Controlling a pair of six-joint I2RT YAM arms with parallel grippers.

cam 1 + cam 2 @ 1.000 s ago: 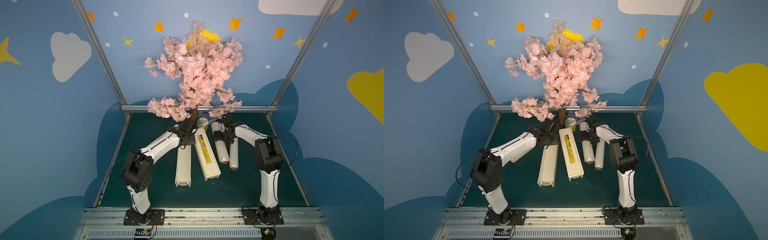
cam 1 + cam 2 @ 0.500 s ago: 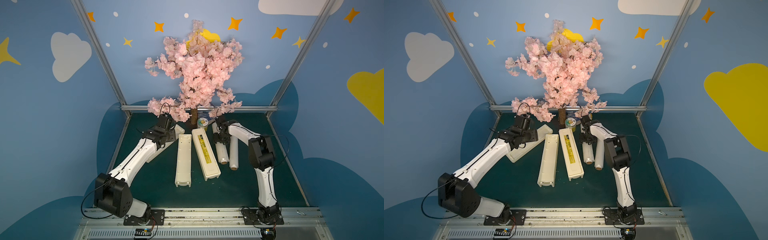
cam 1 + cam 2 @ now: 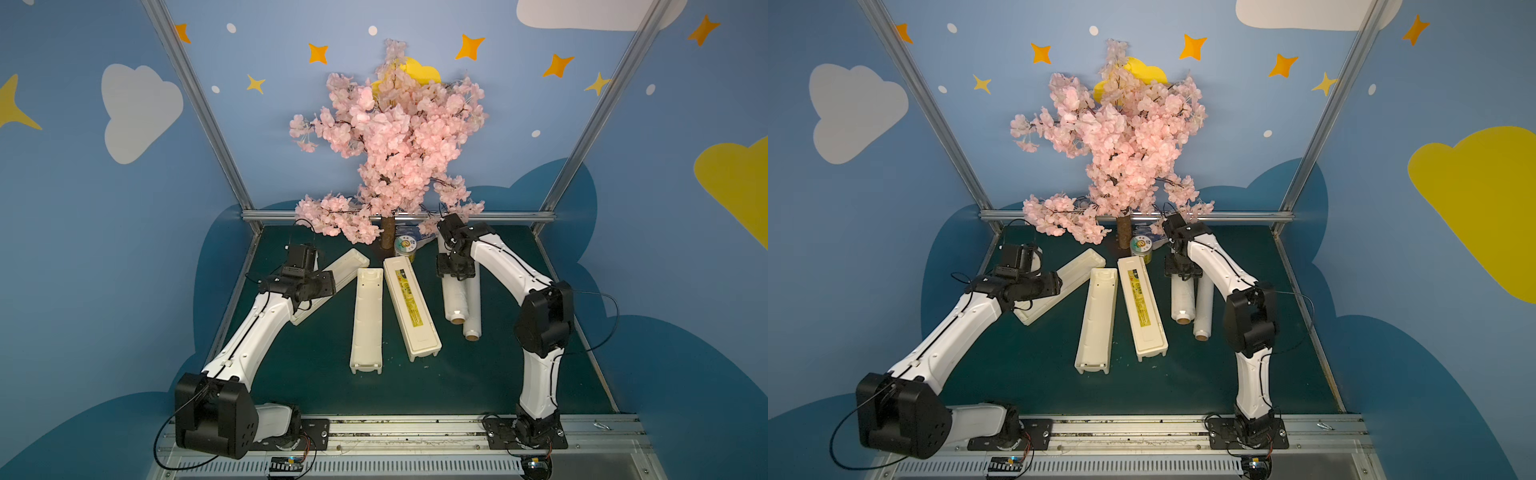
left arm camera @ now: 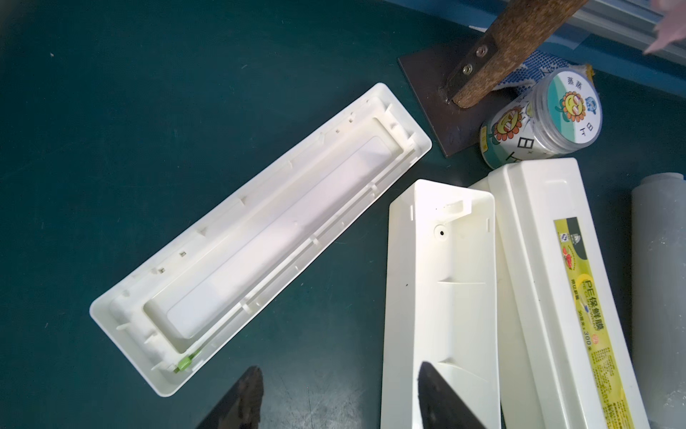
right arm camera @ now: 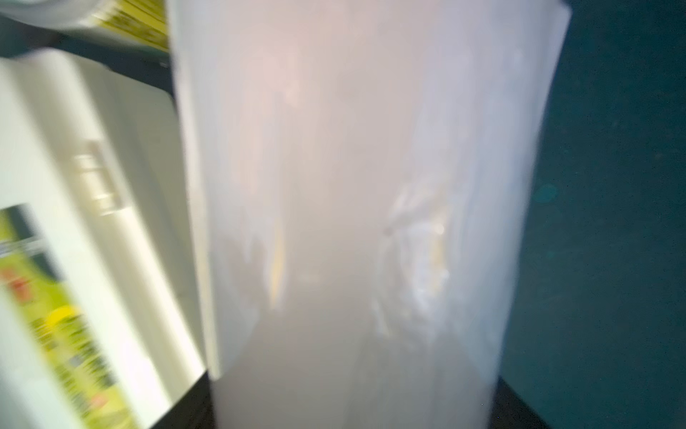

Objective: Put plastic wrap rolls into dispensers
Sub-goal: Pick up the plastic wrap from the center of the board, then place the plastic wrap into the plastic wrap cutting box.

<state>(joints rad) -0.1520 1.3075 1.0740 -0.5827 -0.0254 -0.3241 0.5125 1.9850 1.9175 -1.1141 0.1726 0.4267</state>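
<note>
My right gripper is shut on the far end of a plastic wrap roll; in the right wrist view the blurred white roll fills the gap between the dark fingers. A second roll lies beside it on the right. An open dispenser trough and a closed labelled dispenser lie mid-table. A detached cream lid lies inside-up at the left. My left gripper is open and empty, between the lid and the trough.
A pink blossom tree on a brown trunk stands at the back centre, with branches over the far ends of the boxes. A green-and-white can sits by the trunk. Metal rails and blue walls close the table at back and sides.
The left arm swung from the middle boxes out to the left, and the lid now lies there. The right gripper shifted onto the left roll's far end and closed on it.
</note>
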